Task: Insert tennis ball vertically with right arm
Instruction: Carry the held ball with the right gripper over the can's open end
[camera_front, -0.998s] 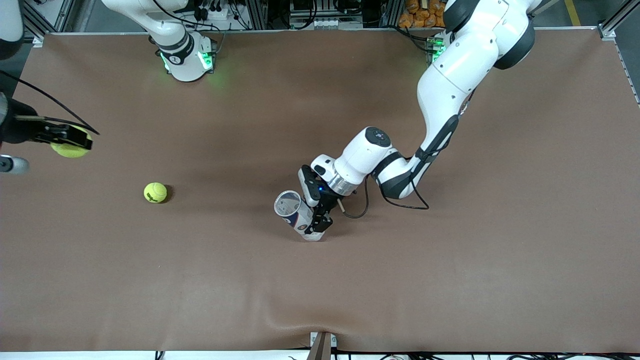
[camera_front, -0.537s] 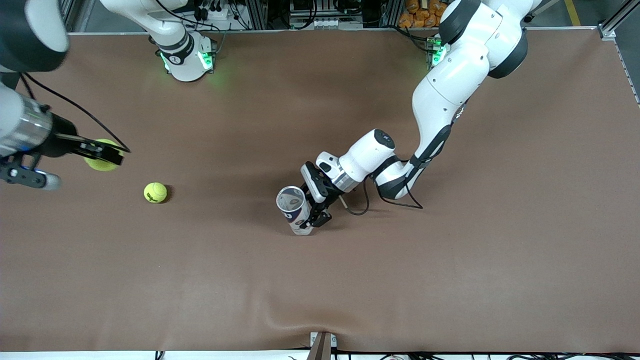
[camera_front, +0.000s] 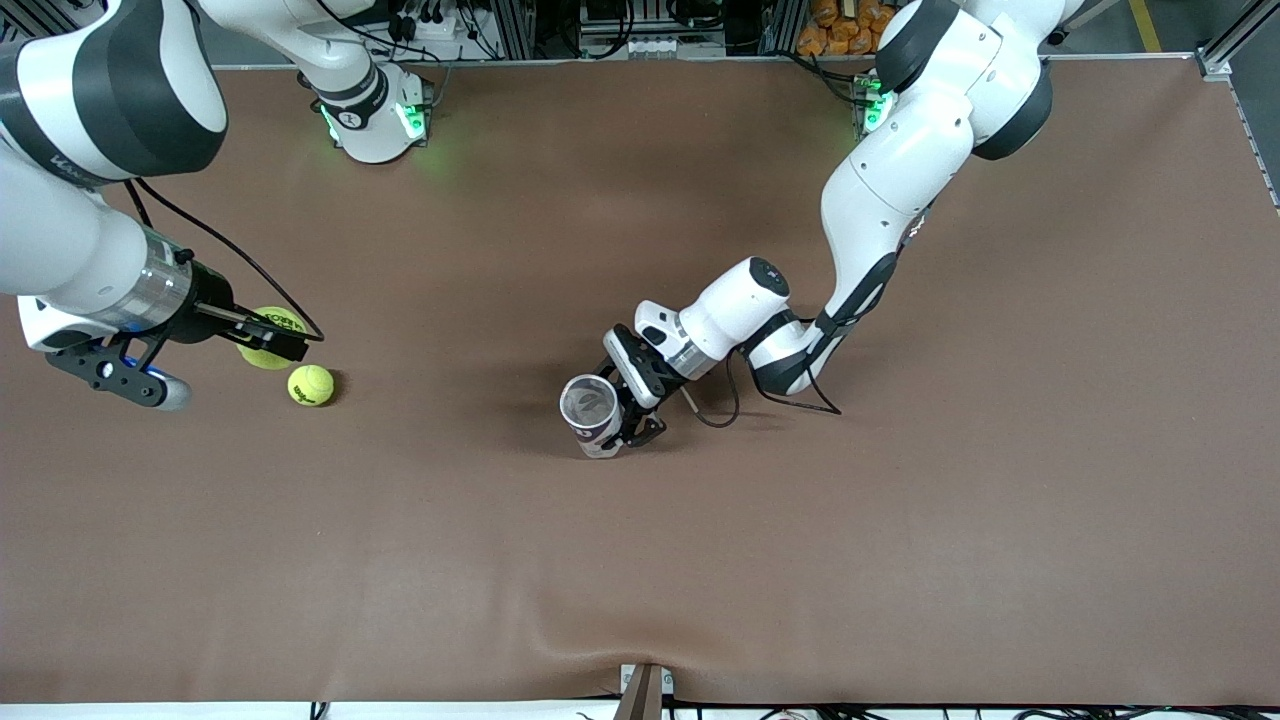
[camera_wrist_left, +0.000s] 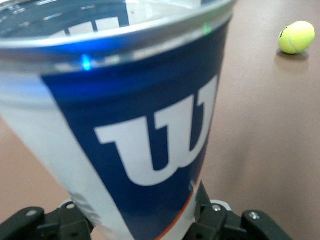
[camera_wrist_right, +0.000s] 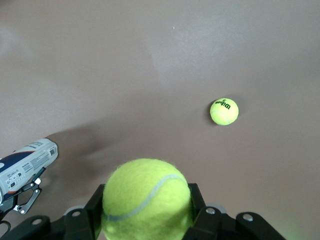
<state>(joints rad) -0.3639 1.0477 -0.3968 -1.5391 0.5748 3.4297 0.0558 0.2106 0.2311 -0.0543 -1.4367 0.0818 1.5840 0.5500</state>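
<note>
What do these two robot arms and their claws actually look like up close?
Both arms have glossy white shells with black joint bands and a silver ring at the wrist. Green lights glow at their bases, and thin black cables loop along each wrist. The left gripper and the right gripper are black, with slim black fingers.

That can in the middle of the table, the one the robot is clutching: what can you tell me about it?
The can is a tall tube, white with a dark blue label bearing a big white W, and a silvery rim around its open top. It looks like clear plastic above the label. It stands about upright on the brown table, mouth up, and nothing shows inside. The left claw is shut on its lower part, one finger on either side. Nothing else touches it.
</note>
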